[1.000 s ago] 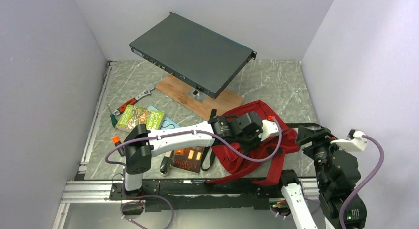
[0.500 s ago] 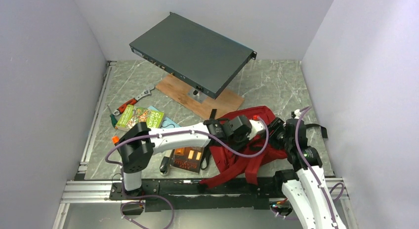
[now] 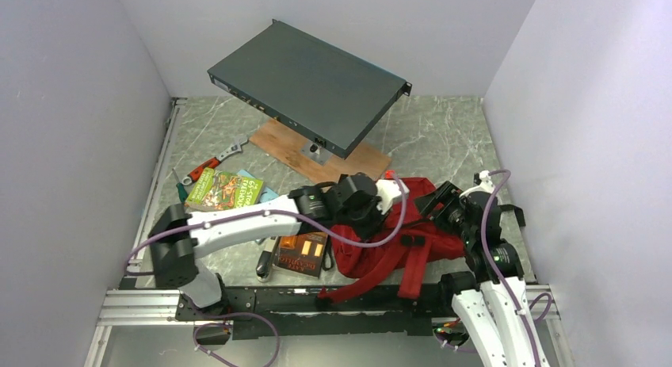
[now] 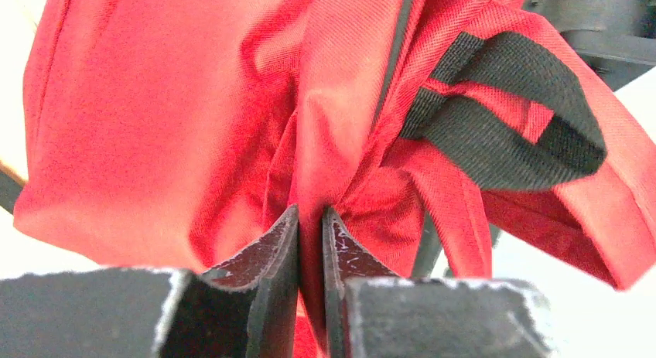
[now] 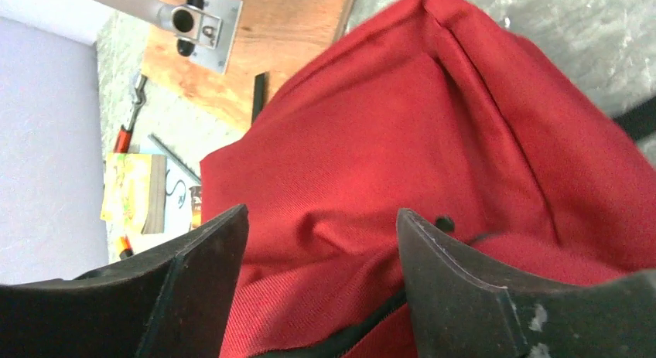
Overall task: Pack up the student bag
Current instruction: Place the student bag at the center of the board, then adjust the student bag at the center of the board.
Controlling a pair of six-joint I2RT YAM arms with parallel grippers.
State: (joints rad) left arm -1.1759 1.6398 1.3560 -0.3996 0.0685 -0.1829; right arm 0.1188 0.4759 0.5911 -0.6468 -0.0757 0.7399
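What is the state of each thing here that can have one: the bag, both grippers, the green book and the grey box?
student bag: lying crumpled, one fold pinched; zipper state unclear.
left gripper: shut on a fold of the student bag.
right gripper: wide open over the student bag, holding nothing.
green book: closed, lying flat.
grey metal box: tilted, not lying flat.

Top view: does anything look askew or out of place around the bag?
The student bag lies crumpled, with one red strap trailing past the near edge of the table. The left claw pinches a fold of its fabric. Behind it, the grey metal box sits tilted above the wooden board, not flat.
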